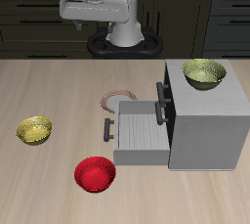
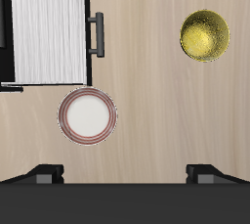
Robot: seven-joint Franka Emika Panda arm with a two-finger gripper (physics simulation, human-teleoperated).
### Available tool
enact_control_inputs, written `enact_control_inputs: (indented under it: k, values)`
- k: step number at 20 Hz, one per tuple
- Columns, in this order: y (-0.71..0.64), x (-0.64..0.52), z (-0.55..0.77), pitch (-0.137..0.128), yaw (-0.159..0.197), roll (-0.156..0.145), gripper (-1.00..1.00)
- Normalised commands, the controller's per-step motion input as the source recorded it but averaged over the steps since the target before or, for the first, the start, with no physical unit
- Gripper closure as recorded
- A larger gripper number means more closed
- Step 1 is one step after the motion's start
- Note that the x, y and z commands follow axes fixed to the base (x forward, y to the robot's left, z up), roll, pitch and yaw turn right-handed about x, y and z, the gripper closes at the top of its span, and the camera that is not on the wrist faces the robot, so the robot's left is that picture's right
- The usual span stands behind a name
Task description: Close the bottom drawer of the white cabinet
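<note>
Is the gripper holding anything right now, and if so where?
Nothing is held. The gripper is open, well above the table, with empty space between its fingers. The bottom drawer of the white cabinet stands pulled out, untouched.

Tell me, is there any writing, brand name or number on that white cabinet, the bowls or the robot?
None: no words, labels, numbers or signs show in either view.
The white cabinet and its open bottom drawer are plain.
The red bowl, both yellow bowls and the plate carry no marks.
</note>
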Motion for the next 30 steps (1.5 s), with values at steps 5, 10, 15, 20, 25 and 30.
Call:
enact_control_inputs:
  k: [5,10,15,20,25,30]
  values:
    - [-0.15,0.17,0.18,-0.027,0.019,-0.019,-1.0]
    - [-0.25,0.27,0.19,-0.022,0.034,-0.033,-1.0]
    - [-0.18,0.31,0.15,-0.019,0.026,0.005,-1.0]
    - [-0.04,0.32,0.09,-0.009,0.006,0.032,-1.0]
    - [0.0,0.31,0.05,0.0,-0.001,0.014,-1.0]
    - [-0.13,0.39,-0.11,0.026,0.018,0.014,-1.0]
